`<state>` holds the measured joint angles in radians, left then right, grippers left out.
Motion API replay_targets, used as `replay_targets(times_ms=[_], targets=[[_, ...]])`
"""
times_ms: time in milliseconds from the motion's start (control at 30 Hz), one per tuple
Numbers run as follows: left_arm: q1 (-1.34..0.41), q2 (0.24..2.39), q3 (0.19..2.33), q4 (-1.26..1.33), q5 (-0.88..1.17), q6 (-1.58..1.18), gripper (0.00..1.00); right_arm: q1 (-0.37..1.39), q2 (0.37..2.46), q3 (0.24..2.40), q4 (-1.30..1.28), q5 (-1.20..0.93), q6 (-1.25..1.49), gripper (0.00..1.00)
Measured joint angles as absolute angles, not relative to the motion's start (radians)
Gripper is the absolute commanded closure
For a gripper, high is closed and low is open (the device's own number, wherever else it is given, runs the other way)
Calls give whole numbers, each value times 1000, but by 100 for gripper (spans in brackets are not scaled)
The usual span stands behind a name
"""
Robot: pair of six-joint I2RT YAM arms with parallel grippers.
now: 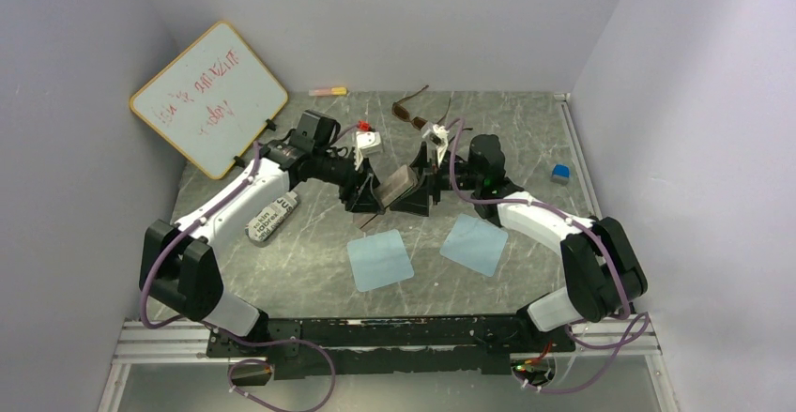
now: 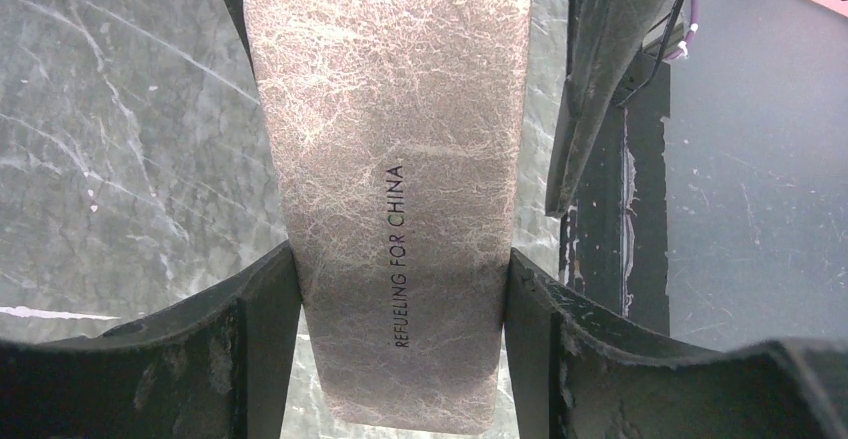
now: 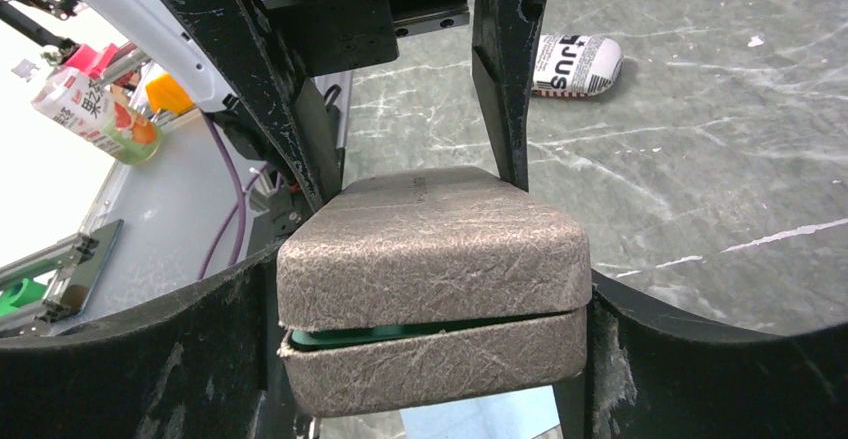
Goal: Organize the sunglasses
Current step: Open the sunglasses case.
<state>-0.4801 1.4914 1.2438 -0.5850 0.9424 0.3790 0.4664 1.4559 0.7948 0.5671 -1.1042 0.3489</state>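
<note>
A brown rectangular case hangs above the table's middle, between both grippers. My left gripper is shut on it, its fingers pressing the two long sides beside the black lettering. My right gripper stands open around the other end of the case, a slim gap at each finger. The lid is slightly ajar and shows a green lining. The brown sunglasses lie unfolded on the table at the back, beyond both grippers. I see no black-framed pair.
A grey pouch with black lettering lies left of the grippers. Two light blue cloths lie flat in front. A whiteboard leans at the back left, a marker by the back wall, a small blue block at right.
</note>
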Motion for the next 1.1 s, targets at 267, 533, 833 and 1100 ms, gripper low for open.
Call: replay_targets(times_ms=[267,533,833,1100], targets=[[-460,1491,1230,-571,980,367,95,475,1465,791,573,-1066,318,24],[-384,1499,1230,-570,1118,376,95,479,1465,792,574,-1057,240,27],[-363,1512,1231,-575,1177,390,95,477,1465,792,530,-1072,142,24],[-353,1558,1277,-649,1216,438,95,462,1465,792,474,-1090,20,22]])
